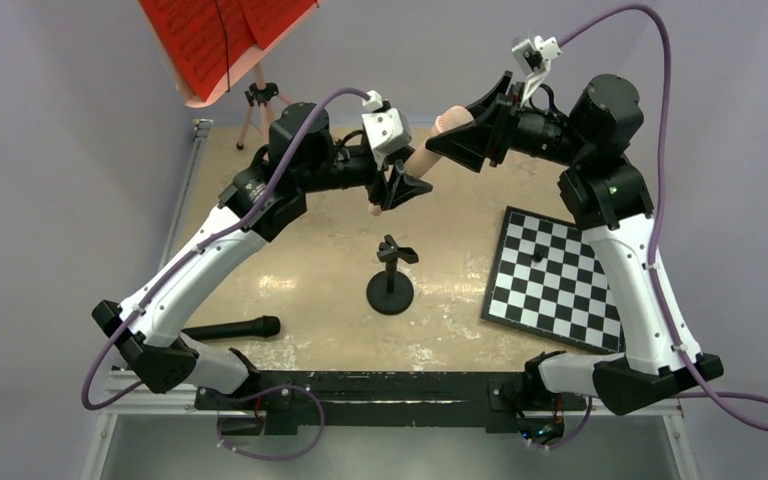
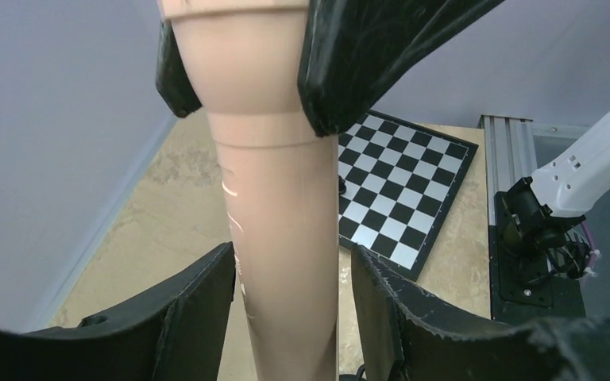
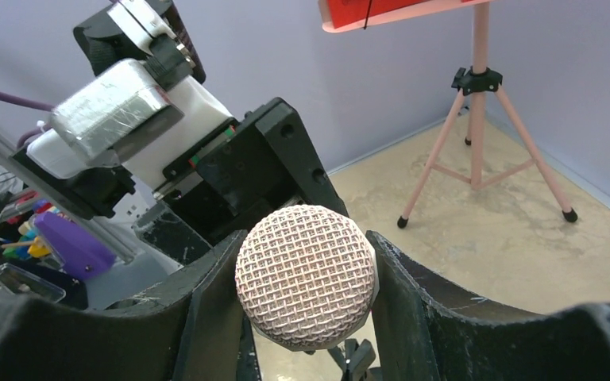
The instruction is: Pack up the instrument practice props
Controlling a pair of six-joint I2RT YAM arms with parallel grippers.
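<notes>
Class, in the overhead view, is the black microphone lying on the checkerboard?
No, the black microphone lies on the bare tabletop at the near left, well apart from the checkerboard.

The pale pink tapered plastic microphone (image 2: 286, 238) has a smooth matt body (faintly scuffed) and a rough woven mesh head (image 3: 306, 274); the beige mottled surface (image 1: 330, 262) looks stone-like.

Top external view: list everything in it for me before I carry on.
music stand: one, pink, far left corner
sheet-music pages: count unclear, red, on that stand
pink microphone: one, held in the air between the arms
black microphone: one, lying near left
microphone stand: one, black, round base, table centre
checkerboard: one, black-and-white, right side
table: one, beige
left end effector: black, straddling the pink microphone's handle
right end effector: black, gripping its head end
</notes>
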